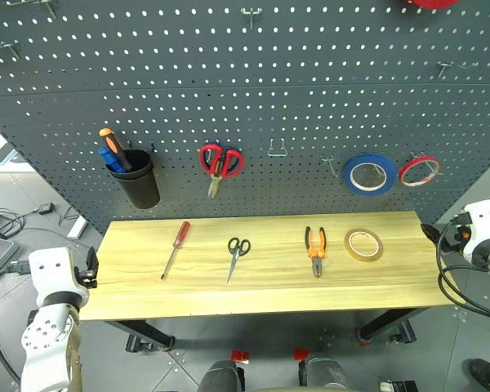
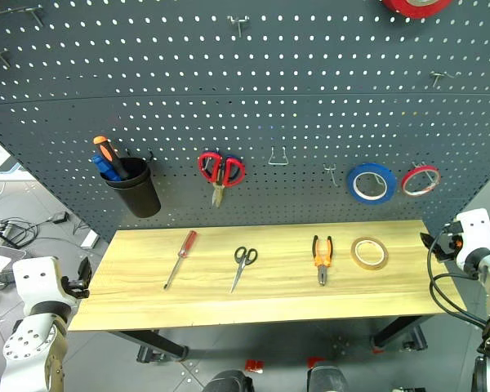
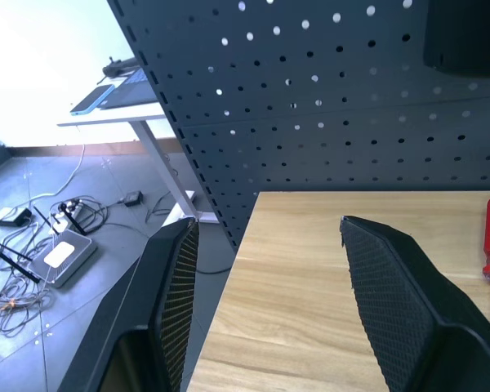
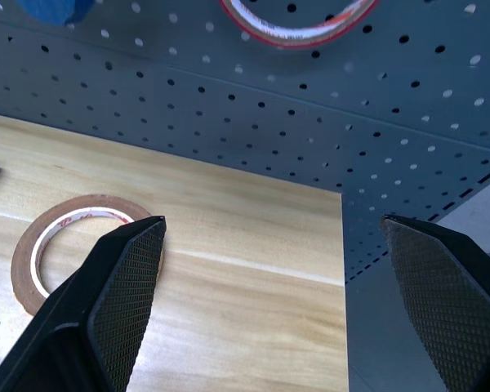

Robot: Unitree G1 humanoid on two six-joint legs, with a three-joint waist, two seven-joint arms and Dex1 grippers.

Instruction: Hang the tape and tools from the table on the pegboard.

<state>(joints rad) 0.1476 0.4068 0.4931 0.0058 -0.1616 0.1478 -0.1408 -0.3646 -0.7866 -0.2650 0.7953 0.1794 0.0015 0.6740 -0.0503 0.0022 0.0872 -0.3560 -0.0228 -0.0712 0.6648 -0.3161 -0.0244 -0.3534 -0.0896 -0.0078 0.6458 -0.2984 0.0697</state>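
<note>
Both hands were hanging off the desk ends, gripping nothing: left hand [image 3: 265,310] spread at the left corner, right hand [image 4: 269,302] splayed wide beside the tape [image 1: 364,244]. So basically nothing was done yet. The tape, pliers [image 1: 314,247], black scissors [image 1: 238,251] and red screwdriver [image 1: 176,247] all lay flat in a row on the desk [image 1: 269,294]. The pegboard [image 1: 253,90] behind still had a free hook [image 1: 278,148], so all four were left to hang.
</note>
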